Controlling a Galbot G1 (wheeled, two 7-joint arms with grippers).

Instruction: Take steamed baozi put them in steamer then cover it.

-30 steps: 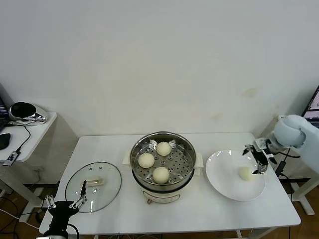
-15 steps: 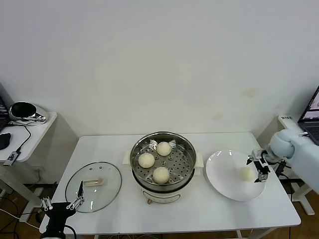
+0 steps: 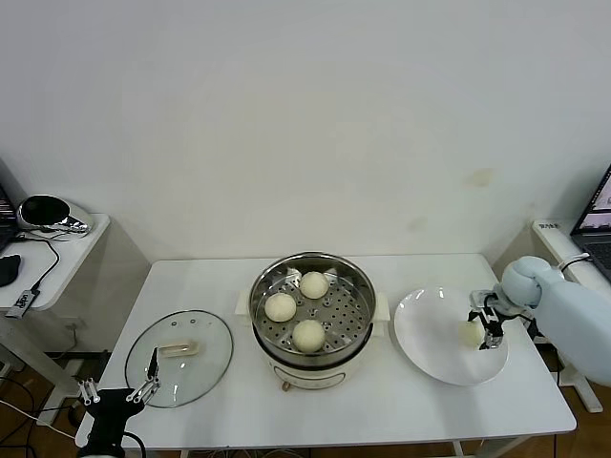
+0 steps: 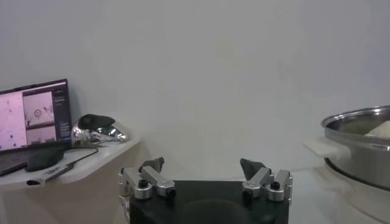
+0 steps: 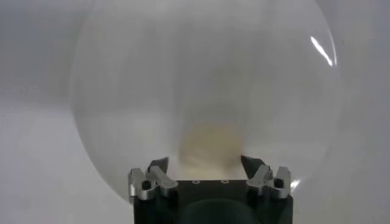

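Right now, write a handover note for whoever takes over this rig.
Right gripper: open, fingers either side of the last baozi on the plate, not yet closed on it.
Left gripper: open, idle at the table's near-left corner by the cover.
Done: three baozi sit in the steamer.
Left: grasp the fourth bun, place it in the steamer, then set the cover on.

Shiny perforated steel steamer [image 3: 311, 307], smooth matt dough baozi [image 3: 307, 335], clear glass cover [image 3: 179, 357], glossy white plate [image 3: 431, 348], matt white counter [image 3: 401, 405].
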